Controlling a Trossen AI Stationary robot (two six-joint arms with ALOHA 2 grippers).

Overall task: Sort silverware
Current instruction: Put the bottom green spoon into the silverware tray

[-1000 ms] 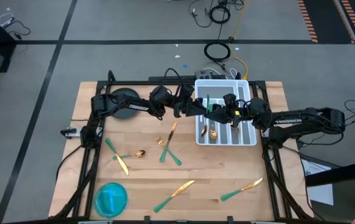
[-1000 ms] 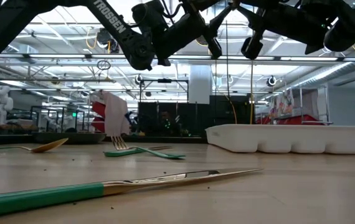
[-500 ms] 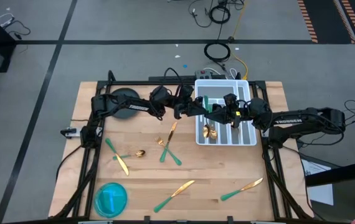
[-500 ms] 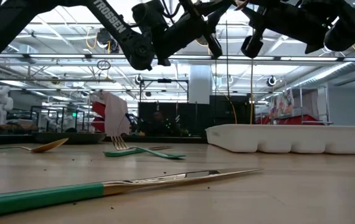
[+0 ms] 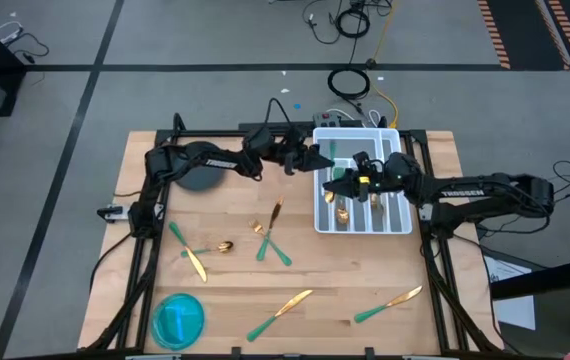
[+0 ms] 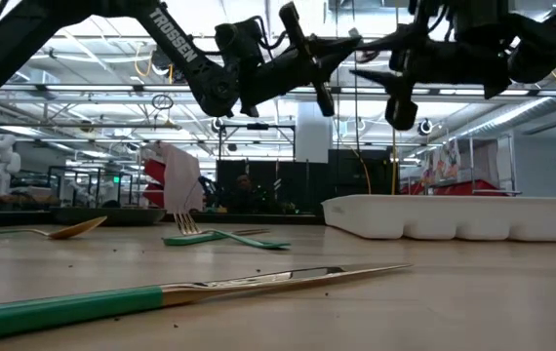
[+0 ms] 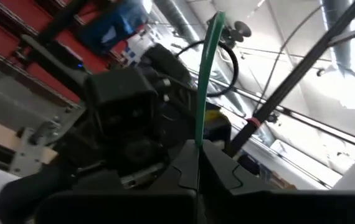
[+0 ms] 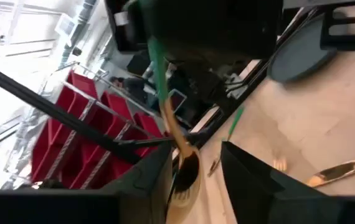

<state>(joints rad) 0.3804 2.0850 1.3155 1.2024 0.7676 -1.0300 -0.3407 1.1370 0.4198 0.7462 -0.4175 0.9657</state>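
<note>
While two knives are lying flat near the front edge of the tabletop, one knife and a second knife, both angled with blades toward the far right beside the blue bowl, they are waiting unsorted. Farther in, a loose spoon and a fork are resting mid-table, probably next in line. Beyond them, over the near-left edge of the white tray, the held spoon is hanging in the air between both arms, in what looks like a handover to re-aim it for a compartment. The left pincer is pressing together on its green handle, which is sticking straight out past the fingertips. The right pincer is standing spread around the gold bowl, seemingly letting go. The spoon's long axis is running crosswise to both arms, bowl toward the front of the tray, handle toward the back.
</note>
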